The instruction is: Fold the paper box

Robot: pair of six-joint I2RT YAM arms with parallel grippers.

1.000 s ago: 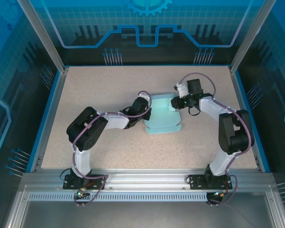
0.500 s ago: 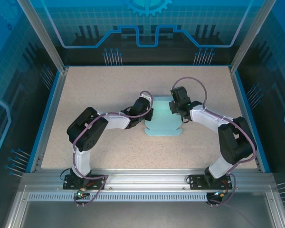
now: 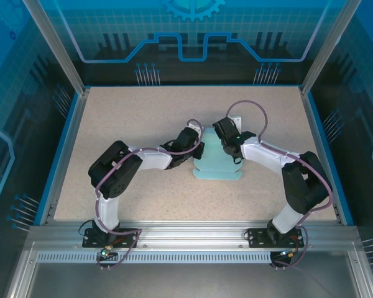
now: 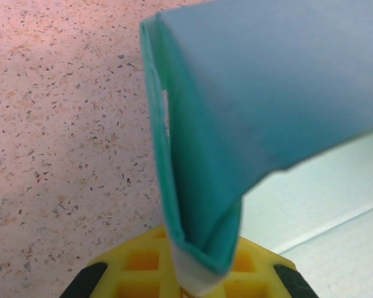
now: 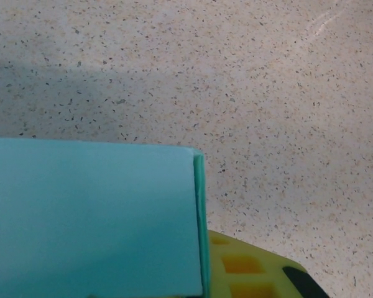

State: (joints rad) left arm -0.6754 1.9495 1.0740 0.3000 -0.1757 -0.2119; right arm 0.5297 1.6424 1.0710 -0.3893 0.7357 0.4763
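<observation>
A speckled beige table [image 3: 143, 118] sits inside a blue-lit enclosure with aluminium framing, and near its middle lies the paper box [image 3: 216, 162], pale cyan, partly folded.

From where I stand, the left gripper [image 3: 198, 149] is at the box's left edge. Its wrist view settles the grip: the jaws are closed down tight on a doubled-over flap of the card [image 4: 267, 93], the fold running straight down into the gap between the yellow pads [image 4: 143, 264], a sliver of white showing at the pinch. The flap stands up off the tabletop and curls over to the right.

The right gripper [image 3: 227, 146] is over the box's far right corner, its arm reaching in from the right side. In its wrist view, a flat cyan panel [image 5: 87, 217] with a clean vertical edge lies across one yellow pad [image 5: 248, 267]; I cannot tell whether those jaws are clamped on the card or merely beside it.

Bare table surrounds the box on all sides.
</observation>
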